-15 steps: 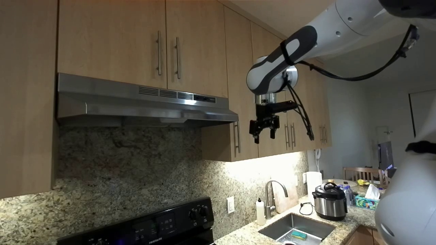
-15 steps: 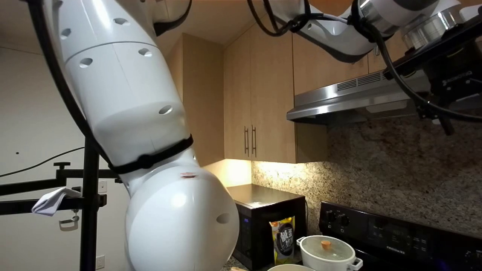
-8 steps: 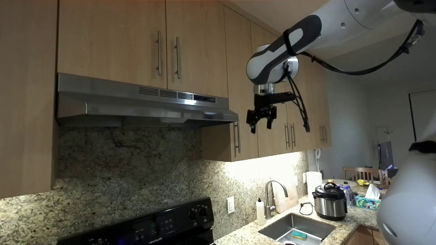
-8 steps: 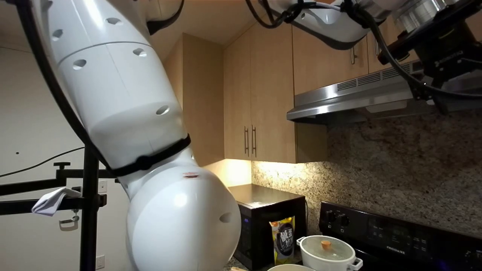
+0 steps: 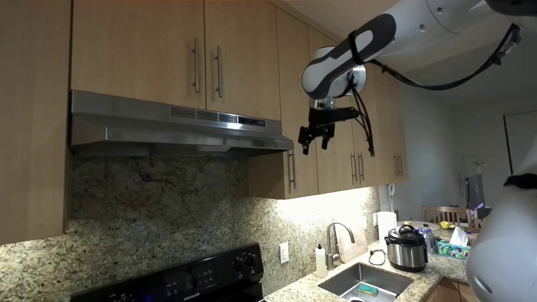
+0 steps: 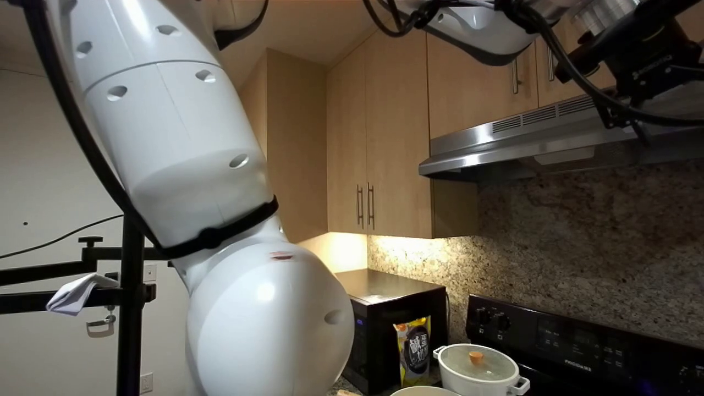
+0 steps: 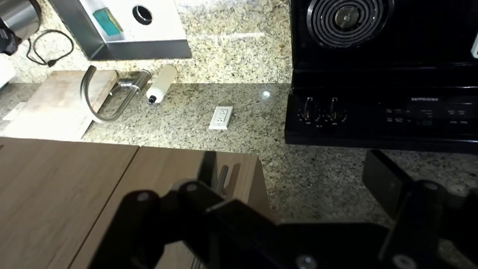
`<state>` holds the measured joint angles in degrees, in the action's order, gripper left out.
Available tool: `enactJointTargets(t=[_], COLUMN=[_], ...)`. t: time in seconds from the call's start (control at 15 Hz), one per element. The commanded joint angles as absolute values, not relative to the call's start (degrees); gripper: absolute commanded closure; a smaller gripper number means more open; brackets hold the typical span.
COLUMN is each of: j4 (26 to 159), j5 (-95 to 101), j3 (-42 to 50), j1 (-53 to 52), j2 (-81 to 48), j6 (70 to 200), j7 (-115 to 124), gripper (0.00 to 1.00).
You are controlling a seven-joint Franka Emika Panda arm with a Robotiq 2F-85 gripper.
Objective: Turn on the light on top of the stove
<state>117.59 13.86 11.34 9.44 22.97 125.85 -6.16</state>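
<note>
While the gripper points down, jaws apart on nothing, the light sits, apparently unlit, in the underside of the range hood above the stove. Dark control strip near the right end of the hood's front face in an exterior view; gripper right of it. Next move probably leftward there, along the hood's long axis.

On granite counter: white bottle, cooker, tissue box.
</note>
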Motion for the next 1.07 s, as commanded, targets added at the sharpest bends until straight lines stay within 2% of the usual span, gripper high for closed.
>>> enactJointTargets(t=[0.0,1.0], j4=[116.9,115.5], j5=[12.5,12.6], j3=[11.8,11.7], j1=[8.7,7.6], j2=[23.2,22.6], j6=[128.6,141.0], j7=[-10.1,-13.3], gripper=[0.0,0.0])
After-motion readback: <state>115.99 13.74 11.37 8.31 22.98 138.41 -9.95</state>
